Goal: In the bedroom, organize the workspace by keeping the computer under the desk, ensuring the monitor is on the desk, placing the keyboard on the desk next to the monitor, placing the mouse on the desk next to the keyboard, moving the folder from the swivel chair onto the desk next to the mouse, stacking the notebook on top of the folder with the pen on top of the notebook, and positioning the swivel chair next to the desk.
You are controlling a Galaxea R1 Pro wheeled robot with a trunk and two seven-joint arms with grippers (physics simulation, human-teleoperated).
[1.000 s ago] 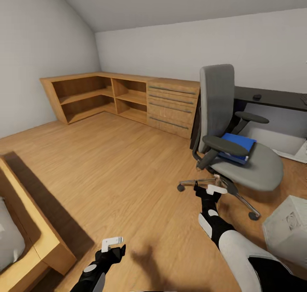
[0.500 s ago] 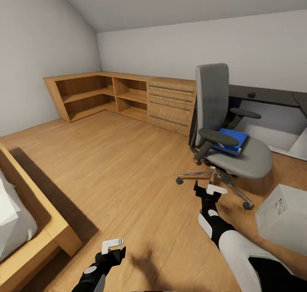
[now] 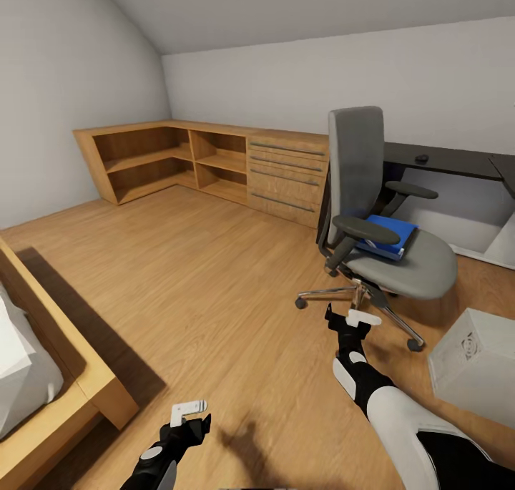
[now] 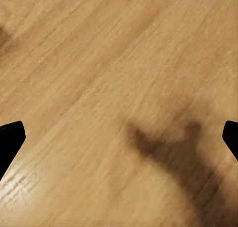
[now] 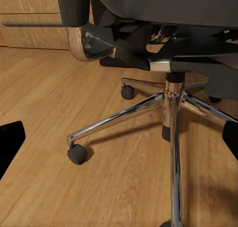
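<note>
Right gripper (image 3: 352,319) has its jaws spread wide and empty: fingertips (image 5: 10,142) sit at the far edges of the wrist view with nothing between them, and it hangs low over the wood-plank floor (image 3: 214,275), just short of the grey upholstered swivel chair (image 3: 379,211) and aimed at its chromed five-star base (image 5: 171,105) and black castors (image 5: 77,154). Left gripper (image 3: 187,413) is also wide and empty, low over bare floor, well apart from the chair. Flat bright blue folder (image 3: 386,236) lies on the chair seat between the black armrests. Chair stands in front of the glossy black desk (image 3: 443,161); a small dark object on the desktop is too small to identify. White box-shaped case (image 3: 476,365) sits on the floor right of the chair. Light wooden low cabinets (image 3: 214,164) line the back wall, wooden bed frame (image 3: 64,375) at far left.
</note>
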